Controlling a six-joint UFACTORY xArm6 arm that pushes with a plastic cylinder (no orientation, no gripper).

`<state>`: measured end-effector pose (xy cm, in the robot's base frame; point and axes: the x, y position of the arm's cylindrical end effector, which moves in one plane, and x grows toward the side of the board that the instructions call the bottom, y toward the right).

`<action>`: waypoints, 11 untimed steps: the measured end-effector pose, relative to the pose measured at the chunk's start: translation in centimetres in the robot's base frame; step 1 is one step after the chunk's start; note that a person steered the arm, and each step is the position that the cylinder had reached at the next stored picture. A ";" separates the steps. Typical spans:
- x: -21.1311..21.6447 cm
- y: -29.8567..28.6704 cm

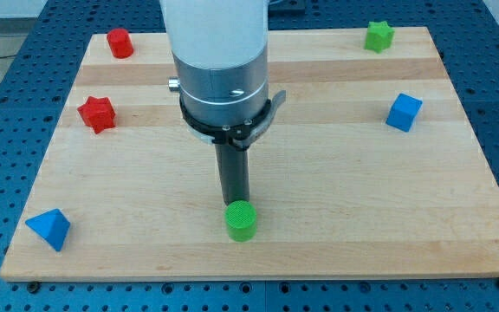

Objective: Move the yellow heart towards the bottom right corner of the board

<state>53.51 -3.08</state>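
since no yellow heart shows and my bare tip, holding nothing, sits just behind the green cylinder, i risk shoving that instead.

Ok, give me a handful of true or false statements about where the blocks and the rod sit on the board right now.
1. My tip is right behind the green cylinder. True.
2. The blue cube is on the view's left. False: it is on the view's right.
3. A yellow heart shows on the board. False: none is visible.
4. The green star sits near the view's top right. True.
5. The red star touches the blue pyramid. False: they lie well apart.
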 end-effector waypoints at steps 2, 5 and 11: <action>1.1 0.2; -3.6 -4.3; -14.6 4.5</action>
<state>38.93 1.42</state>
